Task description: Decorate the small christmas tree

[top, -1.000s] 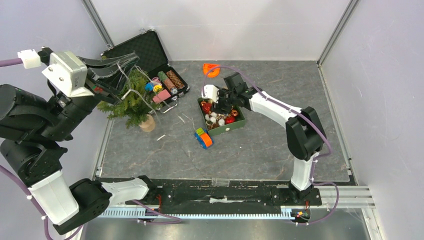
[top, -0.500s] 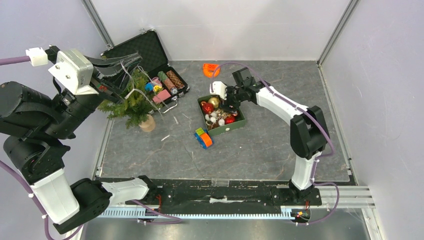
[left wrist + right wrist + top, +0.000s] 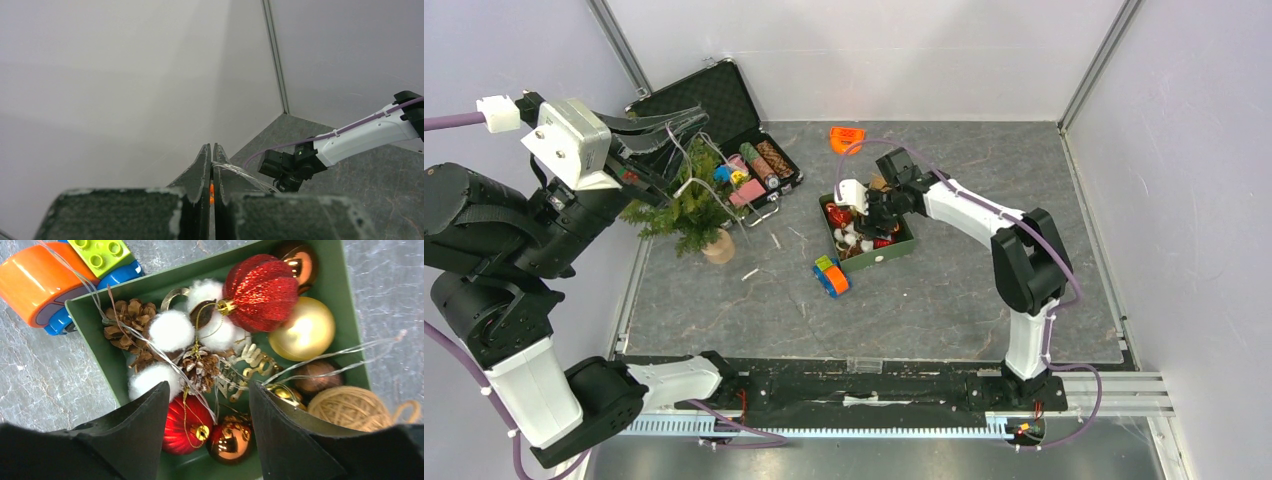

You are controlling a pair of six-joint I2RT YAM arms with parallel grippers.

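Observation:
The small christmas tree (image 3: 684, 205) stands on its tan stump (image 3: 719, 247) at the left, next to the briefcase. My left gripper (image 3: 686, 117) is held high above the tree, shut on a clear wire string (image 3: 243, 172) that hangs down to the branches; its jaws (image 3: 212, 150) are pressed together. My right gripper (image 3: 871, 213) is open and low over the green tray (image 3: 906, 243). In the right wrist view its open fingers (image 3: 209, 390) straddle a red ball (image 3: 187, 425) and a copper ball (image 3: 230, 441). Clear wire strands cross the ornaments.
The tray (image 3: 95, 335) also holds a red glitter ball (image 3: 262, 290), a gold ball (image 3: 301, 330), white pompoms, pine cones and a twine ball (image 3: 345, 407). A toy block car (image 3: 831, 277) lies in front of it. An open briefcase (image 3: 724, 110) and an orange object (image 3: 846, 138) sit at the back.
My right gripper drew back towards the far side of the tray, then came forward and down over the ornaments again. My left arm shifted slightly, still holding the wire.

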